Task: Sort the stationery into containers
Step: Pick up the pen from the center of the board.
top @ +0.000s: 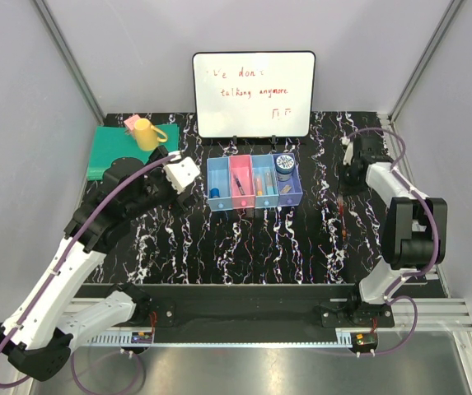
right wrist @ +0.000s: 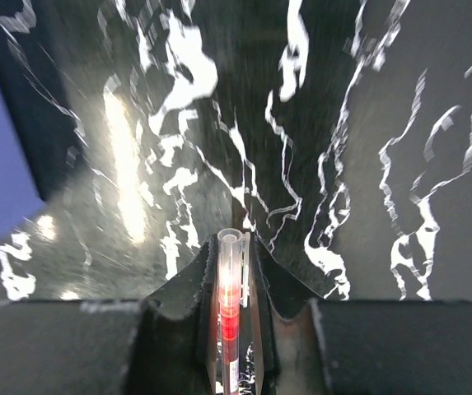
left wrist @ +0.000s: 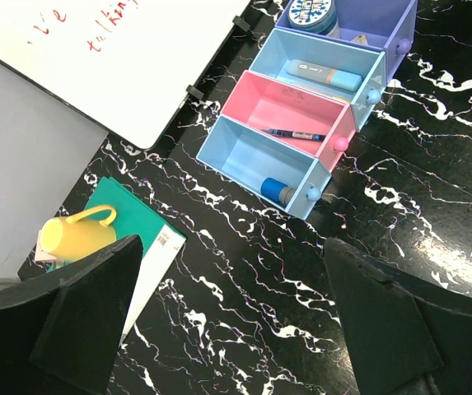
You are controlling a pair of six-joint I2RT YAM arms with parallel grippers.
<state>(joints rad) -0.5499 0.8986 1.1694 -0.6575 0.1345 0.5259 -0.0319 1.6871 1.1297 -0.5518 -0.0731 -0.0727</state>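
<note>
The four joined bins [top: 253, 196] stand at the table's middle, below the whiteboard. The left blue bin [left wrist: 244, 152] holds a blue-capped marker [left wrist: 278, 191]. The pink bin [left wrist: 273, 103] holds a thin pen [left wrist: 297, 134]. The second blue bin [left wrist: 367, 62] holds an orange marker [left wrist: 322, 76]. The purple bin [left wrist: 380, 20] holds the round patterned roll [left wrist: 311, 12]. My left gripper [top: 188, 173] is open and empty, just left of the bins, its fingers [left wrist: 95, 313] above bare table. My right gripper [top: 349, 156], right of the bins, is shut on a red pen with a clear cap [right wrist: 229, 288].
A yellow mug [top: 147, 132] sits on a green book [top: 108, 152] at the back left, with a small pink item [top: 131, 122] behind it. A whiteboard [top: 254, 95] stands behind the bins. A thin reddish item [top: 343, 220] is held in the right gripper.
</note>
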